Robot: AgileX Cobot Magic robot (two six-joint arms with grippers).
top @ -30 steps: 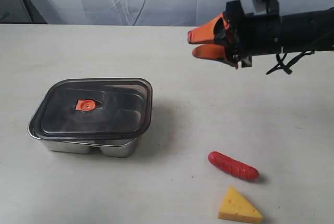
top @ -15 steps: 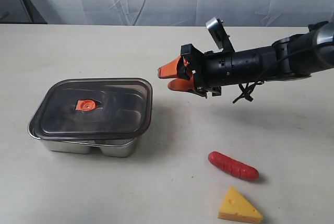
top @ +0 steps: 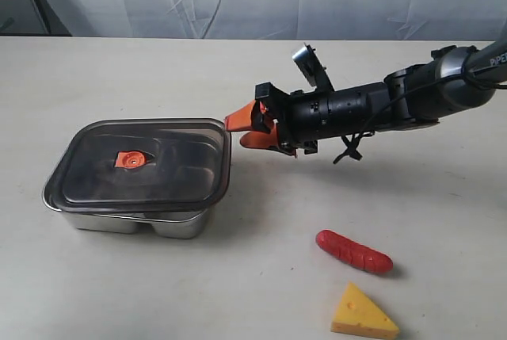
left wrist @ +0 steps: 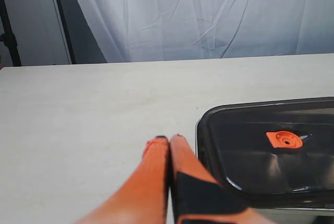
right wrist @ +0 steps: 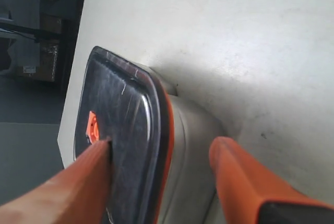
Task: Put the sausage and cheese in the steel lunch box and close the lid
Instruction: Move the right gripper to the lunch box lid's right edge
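A: Right gripper (top: 237,132)?
B: Part open at the steel lunch box's (top: 170,223) end, one finger over the shut lid (top: 146,162), one beside the wall.
A: Left gripper (left wrist: 167,141)?
B: Pressed together, empty, just beside the box.
A: Food?
B: Sausage (top: 353,252) and cheese (top: 363,314) lie outside it, well apart from it.

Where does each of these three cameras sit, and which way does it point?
Exterior view: off the arms, looking down across the table at steel lunch box, sausage and cheese; right arm and open right claw show.
Left wrist view: on the left arm, facing a white curtain over the table; shut left claw shows beside the lid.
Right wrist view: on the right arm, facing the lunch box's end; its fingers flank the lid's edge.
All three share the lid's orange valve.
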